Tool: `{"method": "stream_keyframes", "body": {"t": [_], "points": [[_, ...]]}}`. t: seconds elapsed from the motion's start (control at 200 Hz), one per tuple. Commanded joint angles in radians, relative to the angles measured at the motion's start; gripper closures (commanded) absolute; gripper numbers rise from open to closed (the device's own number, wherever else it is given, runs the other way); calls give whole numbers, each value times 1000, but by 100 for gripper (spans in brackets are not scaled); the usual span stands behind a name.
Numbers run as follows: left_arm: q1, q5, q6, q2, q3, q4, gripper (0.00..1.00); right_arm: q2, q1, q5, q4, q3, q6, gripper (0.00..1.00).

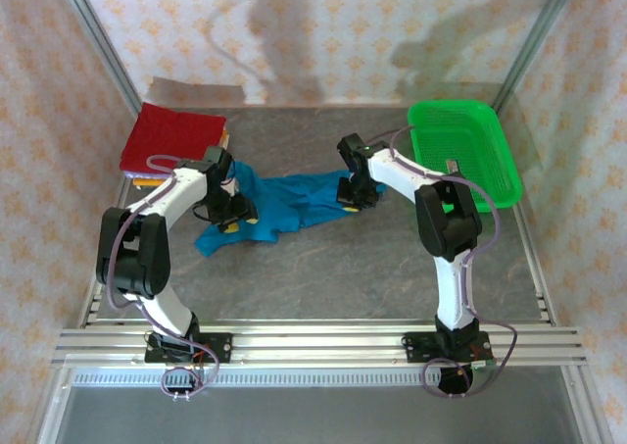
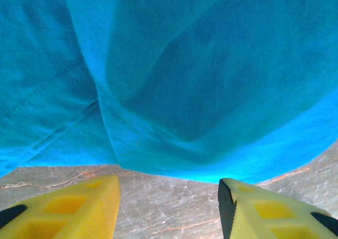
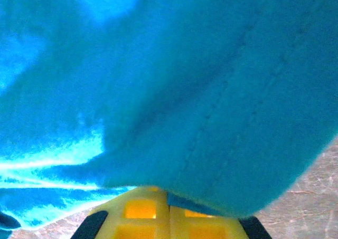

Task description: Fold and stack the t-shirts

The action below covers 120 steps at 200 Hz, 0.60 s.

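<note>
Teal cloth is seen from the top camera as a crumpled teal shirt [image 1: 284,201] in the middle of the table [image 1: 343,268], lying between the left gripper [image 1: 233,214] at its left end and the right gripper [image 1: 351,194] at its right end. A pile of folded shirts [image 1: 174,135], dark red on top with orange and yellow edges beneath, is seen at the far left corner, well apart from the green basket [image 1: 495,160] at the far right, in which no shirt is seen. In the left wrist view, the left gripper [image 2: 169,212] is held about half open with nothing between its yellow fingers [image 2: 79,210]; bare table is seen between them and the teal shirt [image 2: 200,80] lies just ahead. In the right wrist view, the right gripper [image 3: 168,218] is pressed shut, and an edge of the teal shirt [image 3: 211,91] appears to be pinched at its tips. The shirt is judged to be at the grasping stage, before spreading. Next, a matching grip by the left gripper is called for, so the cloth can be lifted and pulled flat.
</note>
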<state>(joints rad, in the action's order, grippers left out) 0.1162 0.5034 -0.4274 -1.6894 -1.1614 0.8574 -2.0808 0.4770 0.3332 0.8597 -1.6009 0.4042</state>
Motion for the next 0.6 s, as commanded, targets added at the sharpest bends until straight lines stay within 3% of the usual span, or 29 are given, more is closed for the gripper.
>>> {"method": "stream_keyframes", "body": {"t": [0.0, 0.23, 0.42, 0.596], "points": [[23, -47, -16, -32, -25, -19, 47, 82, 0, -52, 72, -32, -11, 100], [74, -91, -5, -86, -40, -17, 52, 166, -15, -64, 110, -25, -16, 100], [77, -71, -11, -62, -41, -47, 100, 233, -33, -77, 125, -1, -15, 100], [128, -55, -32, 24, -109, 34, 100, 338, -45, -100, 167, 39, -17, 100]]}}
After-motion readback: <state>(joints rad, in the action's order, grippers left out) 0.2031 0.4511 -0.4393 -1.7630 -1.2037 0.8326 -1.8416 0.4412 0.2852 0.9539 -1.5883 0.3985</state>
